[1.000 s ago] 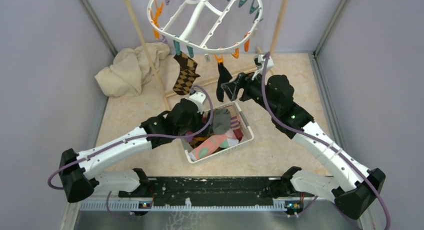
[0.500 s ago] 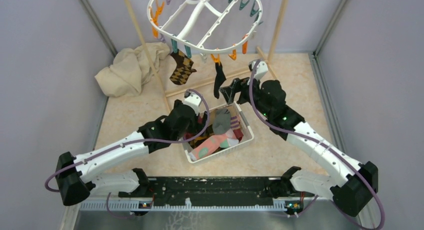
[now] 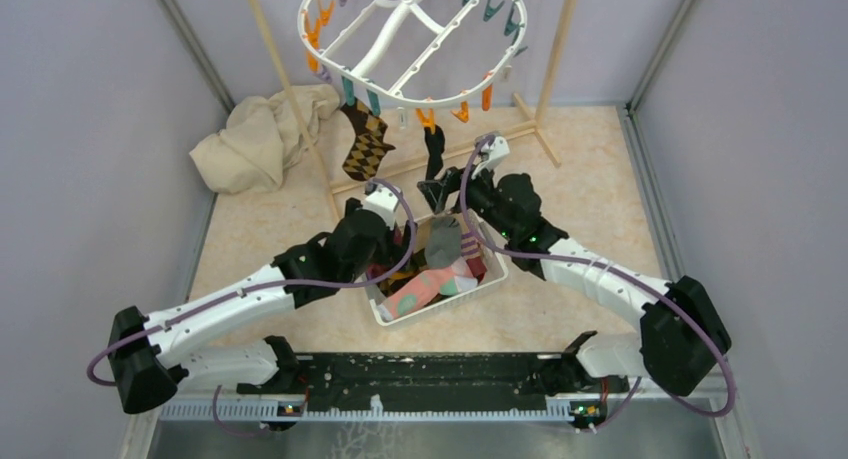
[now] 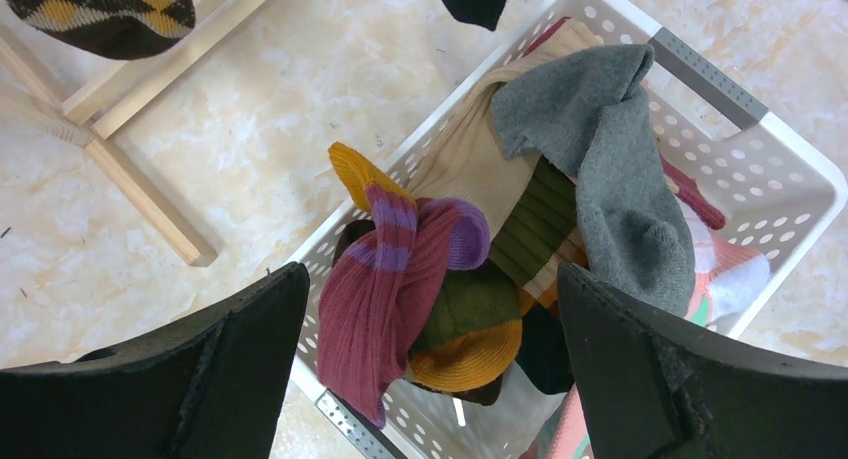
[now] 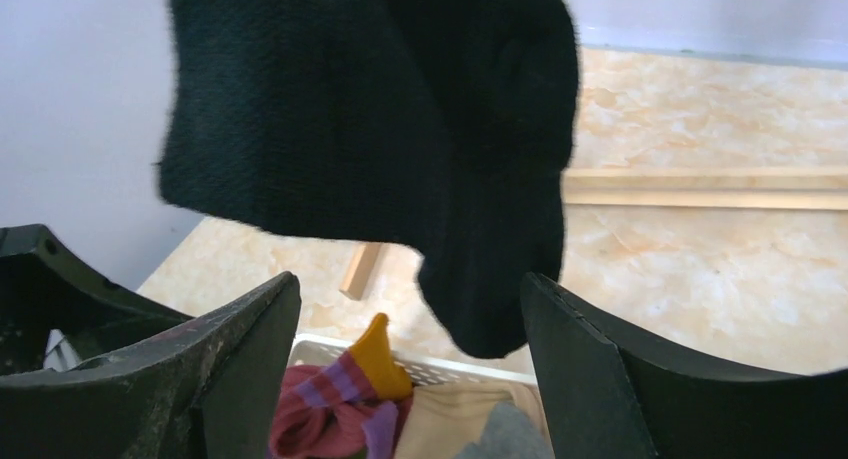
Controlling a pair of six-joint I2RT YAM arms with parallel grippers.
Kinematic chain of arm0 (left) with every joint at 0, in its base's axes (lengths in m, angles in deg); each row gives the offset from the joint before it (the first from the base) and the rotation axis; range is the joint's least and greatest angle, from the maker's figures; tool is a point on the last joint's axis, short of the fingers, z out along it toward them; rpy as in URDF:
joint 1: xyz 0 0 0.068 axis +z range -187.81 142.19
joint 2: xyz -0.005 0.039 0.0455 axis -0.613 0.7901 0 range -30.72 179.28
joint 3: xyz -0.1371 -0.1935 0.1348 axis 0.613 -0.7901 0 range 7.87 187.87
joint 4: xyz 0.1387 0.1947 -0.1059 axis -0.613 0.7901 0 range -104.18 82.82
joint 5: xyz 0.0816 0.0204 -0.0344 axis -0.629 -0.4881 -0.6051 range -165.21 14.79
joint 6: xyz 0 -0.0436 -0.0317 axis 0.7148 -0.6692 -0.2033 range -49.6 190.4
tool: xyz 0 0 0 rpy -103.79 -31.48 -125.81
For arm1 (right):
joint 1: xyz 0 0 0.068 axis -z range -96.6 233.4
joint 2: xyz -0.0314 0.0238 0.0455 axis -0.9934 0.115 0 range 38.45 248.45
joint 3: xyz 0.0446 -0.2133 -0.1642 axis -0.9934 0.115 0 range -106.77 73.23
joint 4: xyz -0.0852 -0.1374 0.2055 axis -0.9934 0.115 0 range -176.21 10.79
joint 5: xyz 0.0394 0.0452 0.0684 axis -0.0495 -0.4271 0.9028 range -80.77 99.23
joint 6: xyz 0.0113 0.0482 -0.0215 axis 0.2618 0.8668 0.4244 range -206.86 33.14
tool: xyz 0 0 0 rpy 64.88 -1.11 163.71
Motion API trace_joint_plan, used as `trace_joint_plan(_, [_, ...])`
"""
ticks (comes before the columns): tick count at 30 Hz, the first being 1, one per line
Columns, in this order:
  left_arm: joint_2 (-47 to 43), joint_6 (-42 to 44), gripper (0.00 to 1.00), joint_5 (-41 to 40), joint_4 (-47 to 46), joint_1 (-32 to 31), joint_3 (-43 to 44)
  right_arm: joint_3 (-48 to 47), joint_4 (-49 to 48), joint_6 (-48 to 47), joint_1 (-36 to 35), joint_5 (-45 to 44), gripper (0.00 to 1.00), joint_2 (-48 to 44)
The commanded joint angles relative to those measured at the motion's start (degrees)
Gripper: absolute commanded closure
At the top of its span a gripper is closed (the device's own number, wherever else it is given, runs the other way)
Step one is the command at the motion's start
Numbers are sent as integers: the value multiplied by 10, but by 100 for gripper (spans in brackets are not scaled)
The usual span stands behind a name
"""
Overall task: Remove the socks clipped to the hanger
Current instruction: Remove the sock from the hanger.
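The white oval hanger (image 3: 383,41) hangs at the top with orange, teal and purple pegs. Two socks stay clipped to it: a brown-yellow argyle sock (image 3: 365,144) and a black sock (image 3: 433,151). My right gripper (image 3: 437,191) is open, right under the black sock. In the right wrist view the black sock (image 5: 400,129) hangs with its toe just above and between my open fingers (image 5: 410,299). My left gripper (image 4: 430,309) is open and empty over the white basket (image 4: 790,159), above a maroon sock with purple stripes (image 4: 385,289). The argyle sock (image 4: 100,9) hangs ahead of it.
The white mesh basket (image 3: 495,269) sits between the arms, holding several socks, with a grey sock (image 4: 610,169) on top. A beige cloth (image 3: 260,139) lies at the back left. Wooden rack poles (image 3: 285,79) and floor bars (image 4: 140,189) stand behind the basket.
My right arm has moved left and down, bringing its open gripper under the black sock. The left arm has shifted slightly over the basket. The hanger has swung a little.
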Motion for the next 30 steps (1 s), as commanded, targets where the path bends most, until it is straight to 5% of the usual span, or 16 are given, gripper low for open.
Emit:
trace_joint_plan(1, [-15, 1, 1, -7, -11, 3, 1, -15, -85, 6, -31, -40, 19, 15])
trace_joint_plan(13, [-42, -13, 1, 10, -6, 6, 12, -52, -141, 66, -54, -199, 35, 107])
trace_joint_plan(22, [-52, -20, 1, 16, 3, 7, 2, -79, -180, 73, -51, -147, 74, 138])
trace_joint_plan(30, [-63, 2, 1, 51, -46, 12, -24, -51, -184, 110, -24, -33, 91, 83])
